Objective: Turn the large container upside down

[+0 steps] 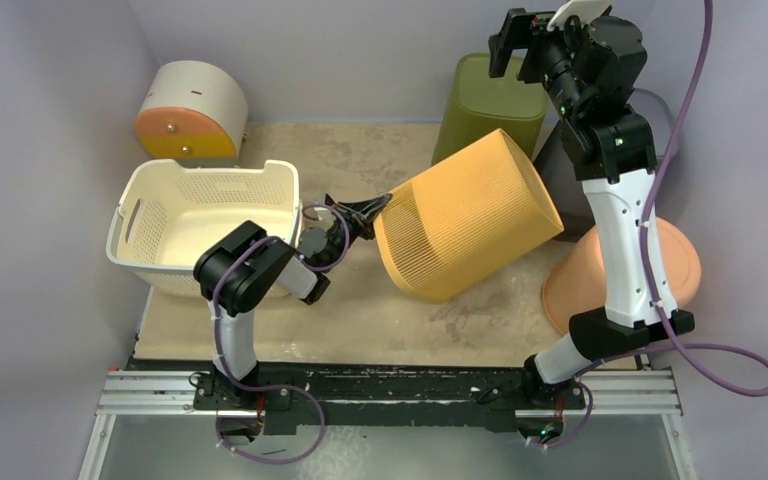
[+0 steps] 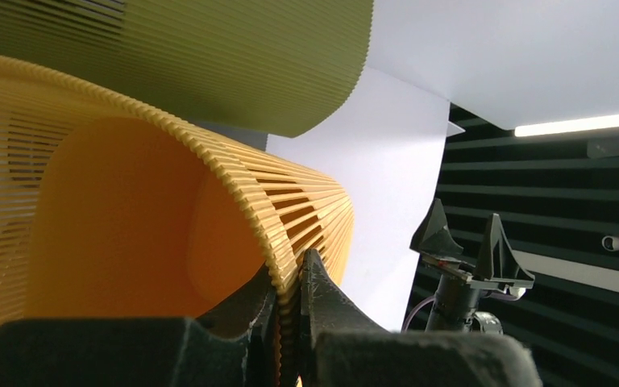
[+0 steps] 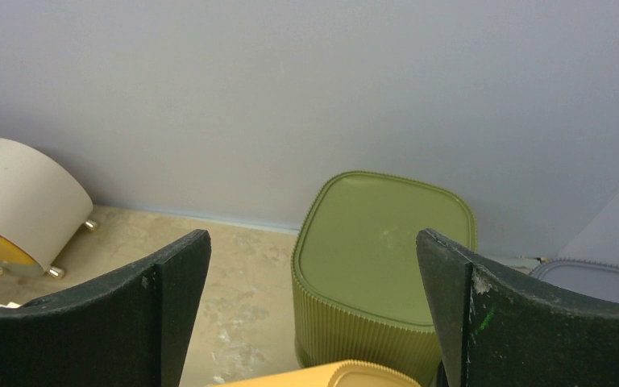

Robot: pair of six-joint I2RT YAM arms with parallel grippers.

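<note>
The table (image 1: 360,325) carries the large yellow ribbed container (image 1: 468,215) in the middle, tilted on its side, with the open mouth toward the left. The white basket (image 1: 200,215) stands at the left. The green container (image 3: 383,250) stands bottom-up at the back wall. My left claw (image 2: 290,314) is closed on the yellow container's rim. My right claw (image 3: 313,250) is wide open, holds nothing, and is high above the green one.
</note>
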